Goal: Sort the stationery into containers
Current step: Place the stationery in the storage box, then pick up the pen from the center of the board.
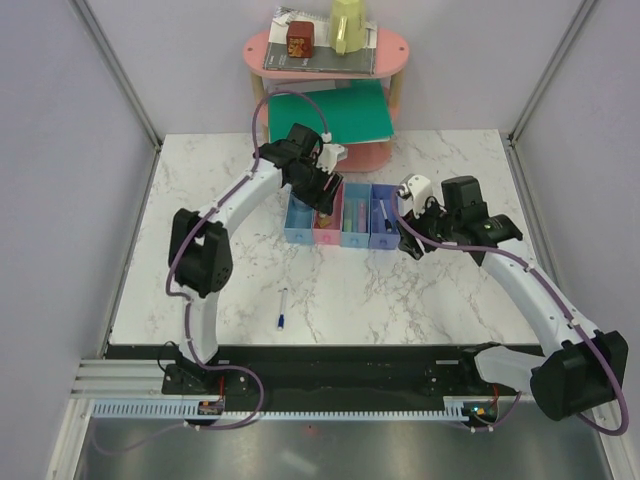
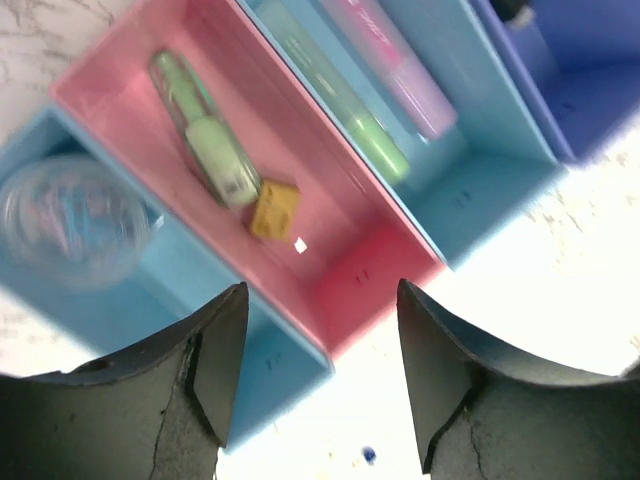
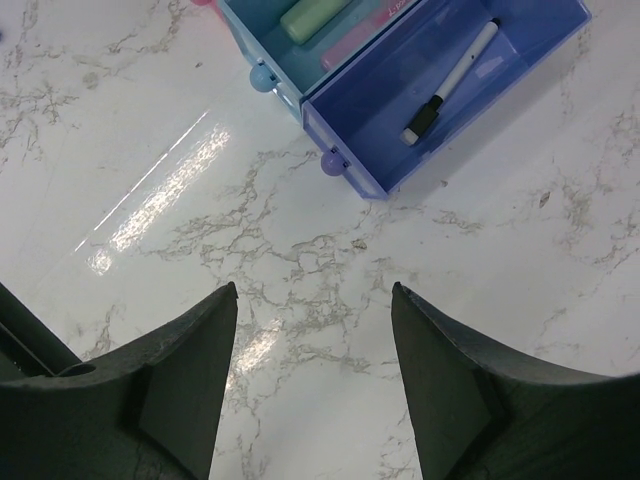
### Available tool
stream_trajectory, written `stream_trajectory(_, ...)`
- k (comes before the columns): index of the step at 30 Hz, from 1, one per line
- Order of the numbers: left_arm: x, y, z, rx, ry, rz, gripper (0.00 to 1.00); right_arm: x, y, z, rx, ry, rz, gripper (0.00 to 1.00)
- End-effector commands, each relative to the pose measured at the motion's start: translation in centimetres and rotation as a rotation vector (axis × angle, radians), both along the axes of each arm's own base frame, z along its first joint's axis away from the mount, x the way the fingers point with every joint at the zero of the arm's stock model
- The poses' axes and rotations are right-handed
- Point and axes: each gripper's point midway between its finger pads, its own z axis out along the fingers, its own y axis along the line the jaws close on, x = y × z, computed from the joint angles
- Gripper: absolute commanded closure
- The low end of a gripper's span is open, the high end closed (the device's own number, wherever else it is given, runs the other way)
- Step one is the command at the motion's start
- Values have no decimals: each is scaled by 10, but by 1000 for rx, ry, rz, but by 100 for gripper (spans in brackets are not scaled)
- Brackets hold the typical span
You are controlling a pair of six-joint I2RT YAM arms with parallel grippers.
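Observation:
Four joined trays stand mid-table: light blue (image 1: 297,228), pink (image 1: 326,232), blue (image 1: 355,232) and violet-blue (image 1: 383,235). In the left wrist view the light blue tray (image 2: 190,290) holds the clear tape roll (image 2: 70,215). The pink tray (image 2: 350,270) holds a pale green marker (image 2: 205,140) and the tan eraser (image 2: 274,208). The blue tray (image 2: 480,190) holds a green marker (image 2: 340,100) and the pink-purple marker (image 2: 395,60). The violet-blue tray (image 3: 380,120) holds a thin pen with a black end (image 3: 450,85). The white pen with blue tip (image 1: 283,310) lies on the table. My left gripper (image 1: 322,200) (image 2: 320,290) is open and empty above the pink tray. My right gripper (image 1: 410,237) (image 3: 313,290) is open and empty over bare marble beside the violet-blue tray.
A pink oval two-tier shelf (image 1: 395,50) stands at the back with grey books, a red box and a green folder (image 1: 330,115). The table's near edge (image 1: 300,347) runs in front of the arm bases.

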Motion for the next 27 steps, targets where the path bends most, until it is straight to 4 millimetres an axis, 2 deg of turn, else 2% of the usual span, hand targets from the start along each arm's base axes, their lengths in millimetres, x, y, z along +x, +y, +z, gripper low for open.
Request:
stream_trajectory(1, -57, 23, 71, -57, -58, -47, 32, -1, -1, 12, -1, -53, 9, 29)
stream_trajectory(2, -70, 35, 62, -10, -32, -44, 32, -1, -1, 13, -1, -57, 8, 29)
stream_trajectory(3, -89, 51, 39, 51, 27, -40, 33, 0, -1, 14, 3, -58, 9, 29)
stream_trajectory(5, -114, 77, 31, 124, 46, -40, 33, 1, 0, 17, 6, -65, 10, 30)
stream_trajectory(6, -136, 94, 5, 189, 110, -33, 33, 2, 1, 20, 9, -71, 9, 30)
stream_trajectory(7, -148, 101, 7, 190, 109, -36, 33, 3, 0, 22, 11, -75, 6, 30)
stream_trajectory(8, -166, 111, -10, 216, 165, -31, 33, 3, 0, 23, 12, -73, 4, 30)
stream_trajectory(10, -181, 113, -12, 195, 196, -8, 33, 5, 1, 28, 14, -81, 9, 30)
stream_trajectory(13, -196, 106, -16, 150, 287, 41, 33, 5, 2, 35, 14, -84, 14, 30)
stream_trajectory(17, -205, 95, -19, 103, 385, 96, 34, 3, -2, 43, -5, -98, 14, 30)
stream_trajectory(20, -205, 99, -33, 125, 382, 113, 36, 0, -6, 42, -20, -103, 10, 29)
stream_trajectory(24, -220, 104, -63, 163, 465, 165, 37, -2, -9, 36, -36, -91, 8, 30)
stream_trajectory(27, -220, 104, -78, 185, 450, 185, 36, -3, -12, 31, -45, -80, 1, 29)
